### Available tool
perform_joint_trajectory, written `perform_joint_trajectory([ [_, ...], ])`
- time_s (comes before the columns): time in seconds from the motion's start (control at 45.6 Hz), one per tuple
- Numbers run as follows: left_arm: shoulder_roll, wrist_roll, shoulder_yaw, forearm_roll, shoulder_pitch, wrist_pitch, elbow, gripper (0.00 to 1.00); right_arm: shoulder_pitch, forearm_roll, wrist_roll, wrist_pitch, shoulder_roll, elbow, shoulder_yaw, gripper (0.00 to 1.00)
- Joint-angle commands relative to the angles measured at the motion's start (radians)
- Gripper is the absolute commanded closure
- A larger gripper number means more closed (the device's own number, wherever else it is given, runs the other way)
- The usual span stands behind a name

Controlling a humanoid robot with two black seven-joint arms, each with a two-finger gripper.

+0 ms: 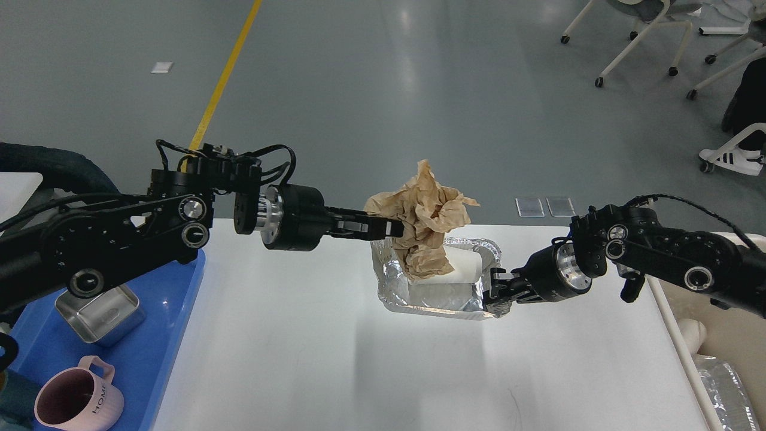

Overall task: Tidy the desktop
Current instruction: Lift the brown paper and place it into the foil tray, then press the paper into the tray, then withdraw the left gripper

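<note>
The white desktop [311, 359] fills the lower view. My left gripper [392, 228] is shut on a crumpled brown paper wad [426, 221] and holds it in the air over a foil tray [395, 293]. A white paper cup [464, 269] lies on its side in the foil tray, mostly hidden behind the paper. My right gripper [497, 293] is shut on the foil tray's right rim and holds the tray just above the desktop.
A blue plastic tray [173, 335] at the left edge holds a steel box [99, 314] and a pink mug [78, 404]. A cream bin [724, 341] with foil inside stands off the desktop's right edge. Chairs stand far right on the floor.
</note>
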Motion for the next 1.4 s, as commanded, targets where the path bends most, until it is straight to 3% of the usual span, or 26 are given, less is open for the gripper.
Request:
perform_joint_trajectory([
  [0.0,-0.084,0.008,0.016,0.052,0.009,0.002,0.055,0.95,0.000,0.000,0.001,-0.001,-0.001,0.000,0.002,1.00],
  [0.373,-0.170,0.011,0.043,0.065,0.030,0.046,0.172,0.94,0.000,0.000,0.001,-0.001,-0.003,0.002,0.015,1.00],
  [0.636,-0.229,0.008,0.063,0.066,0.064,0.068,0.232,0.72,-0.002,0.000,0.003,-0.003,-0.009,0.008,0.023,1.00],
  [0.702,-0.246,0.009,0.063,0.066,0.072,0.069,0.240,0.55,-0.002,0.000,0.004,-0.003,-0.009,0.011,0.025,1.00],
  [0.921,-0.314,0.011,0.063,0.063,0.095,0.094,0.283,0.19,-0.002,0.000,0.006,-0.003,-0.014,0.017,0.028,1.00],
  [1.185,-0.325,0.011,0.046,0.045,0.093,0.092,0.278,0.07,-0.003,0.000,0.004,-0.004,-0.020,0.015,0.032,1.00],
  [1.382,-0.243,0.008,0.031,0.043,0.082,0.078,0.240,0.03,-0.008,0.000,0.004,-0.006,-0.041,0.017,0.043,1.00],
])
